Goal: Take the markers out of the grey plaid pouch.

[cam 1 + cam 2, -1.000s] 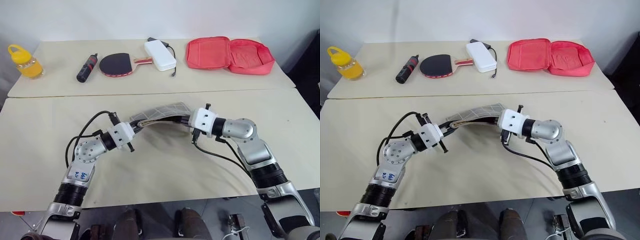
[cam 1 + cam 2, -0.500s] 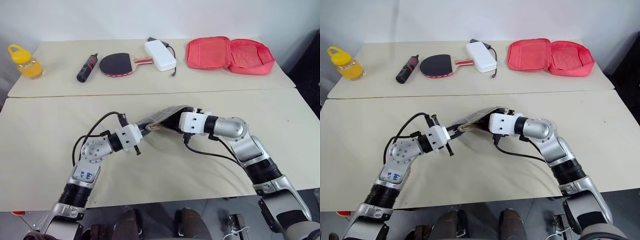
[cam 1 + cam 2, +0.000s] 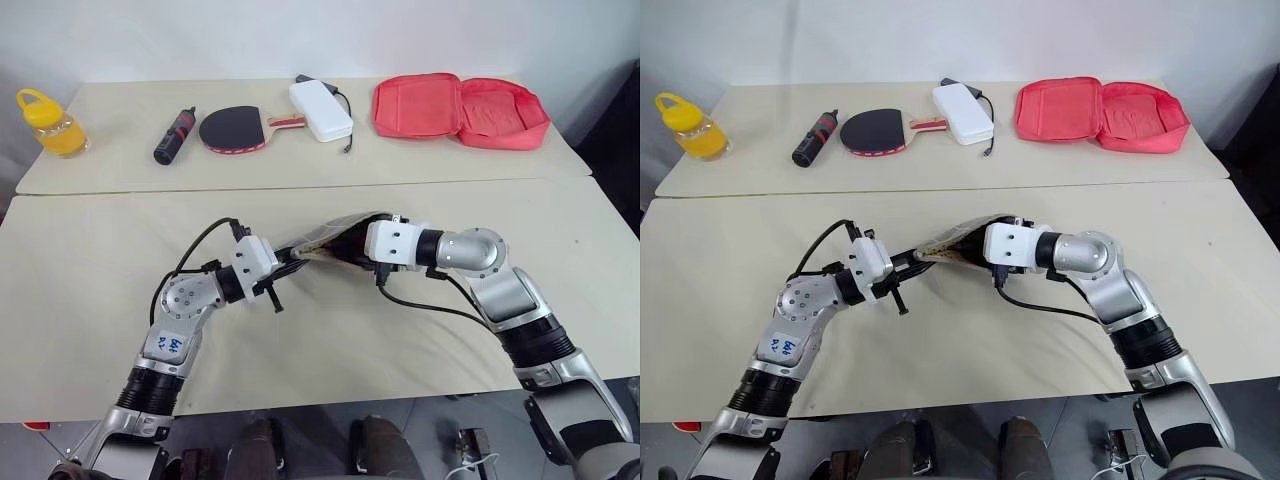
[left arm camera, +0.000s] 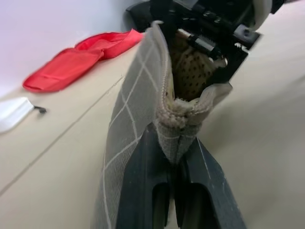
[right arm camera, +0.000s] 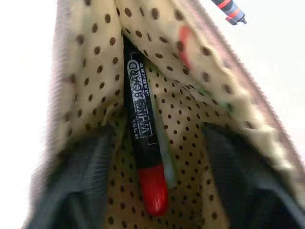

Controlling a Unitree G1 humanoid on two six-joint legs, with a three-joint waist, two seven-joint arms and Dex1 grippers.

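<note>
Marker [image 5: 143, 157] inside grey plaid pouch [image 3: 335, 236] | between parted right pincer [image 5: 152, 210] fingers | left pincer [image 4: 171, 186] clamps pouch end

Grey plaid fabric pouches: one [image 3: 335, 236]
Black whiteboard markers with red cap, inside it: one [image 5: 143, 143]
Open red zip cases: one [image 3: 460, 108]
White rectangular boxes: one [image 3: 320, 109]
Table-tennis bats: one [image 3: 233, 129]
Black-and-red cylinders: one [image 3: 173, 136]
Yellow jars: one [image 3: 47, 123]
Beige tables: two [image 3: 80, 250]

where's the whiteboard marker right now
The whiteboard marker, black with a red cap, lies inside the grey plaid pouch against its dotted beige lining, between the right gripper fingers, mid-table.
</note>
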